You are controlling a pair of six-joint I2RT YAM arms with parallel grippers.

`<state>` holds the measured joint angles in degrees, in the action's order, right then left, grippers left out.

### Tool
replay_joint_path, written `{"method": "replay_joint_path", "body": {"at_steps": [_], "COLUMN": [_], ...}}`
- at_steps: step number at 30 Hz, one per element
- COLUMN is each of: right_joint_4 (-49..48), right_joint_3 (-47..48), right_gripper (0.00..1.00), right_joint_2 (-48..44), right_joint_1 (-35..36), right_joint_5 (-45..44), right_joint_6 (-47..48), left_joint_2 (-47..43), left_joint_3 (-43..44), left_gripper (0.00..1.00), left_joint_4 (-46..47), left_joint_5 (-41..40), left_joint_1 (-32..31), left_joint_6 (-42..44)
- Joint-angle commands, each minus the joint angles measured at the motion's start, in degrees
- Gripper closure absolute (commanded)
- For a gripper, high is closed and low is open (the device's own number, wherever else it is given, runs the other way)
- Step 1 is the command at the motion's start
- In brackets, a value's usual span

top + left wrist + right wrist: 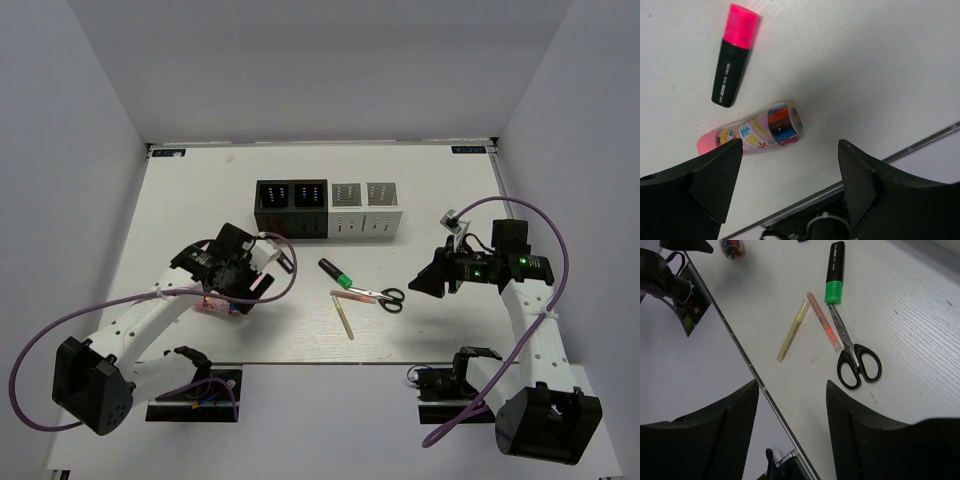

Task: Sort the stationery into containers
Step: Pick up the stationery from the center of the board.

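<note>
From above, the four joined containers [328, 210] stand at the back of the worktop [450, 200], and their contents cannot be made out. The scissors [382, 297] lie mid-worktop.

At the left wrist, the left jaws are spread and empty. A patterned pink tube [752, 135] lies between and just ahead of them, with the pink-capped highlighter [734, 55] beyond. This looks like an approach for a pick: next, lower to straddle the tube and close.

At the right wrist, the right jaws are parted and hold nothing. The green-capped highlighter [835, 272], thin pink stick [822, 322] and pale stick [792, 330] lie ahead.
</note>
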<state>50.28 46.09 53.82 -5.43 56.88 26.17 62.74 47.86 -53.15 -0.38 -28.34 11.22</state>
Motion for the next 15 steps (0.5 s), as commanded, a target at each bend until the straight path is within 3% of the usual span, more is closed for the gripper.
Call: {"method": "replay_joint_path", "body": {"at_steps": [1, 7, 11, 15], "right_joint_4": [1.48, 1.84, 2.19, 2.54], "right_joint_3": [2.34, 2.34, 2.34, 2.34], "right_gripper": [0.4, 0.4, 0.4, 0.4], "right_joint_2": [-0.47, 0.05, 0.32, 0.67], "right_joint_1": [0.33, 0.42, 0.51, 0.33], "right_joint_5": [2.53, 3.32, 3.85, 3.94], "right_joint_6": [1.16, 1.16, 1.51, 1.6], "left_joint_2": [0.8, 2.3, 1.68, 2.47], "left_joint_3": [1.01, -0.65, -3.12, -4.35], "left_gripper": [0.13, 0.08, 0.08, 0.08], "left_joint_4": [-4.59, -1.79, 3.73, 3.49], "left_joint_5": [-2.87, -4.98, 1.42, 7.32], "left_joint_1": [-3.03, -3.92, -1.38, 0.56], "left_joint_6": [10.43, 21.19, 31.37, 35.44]}}
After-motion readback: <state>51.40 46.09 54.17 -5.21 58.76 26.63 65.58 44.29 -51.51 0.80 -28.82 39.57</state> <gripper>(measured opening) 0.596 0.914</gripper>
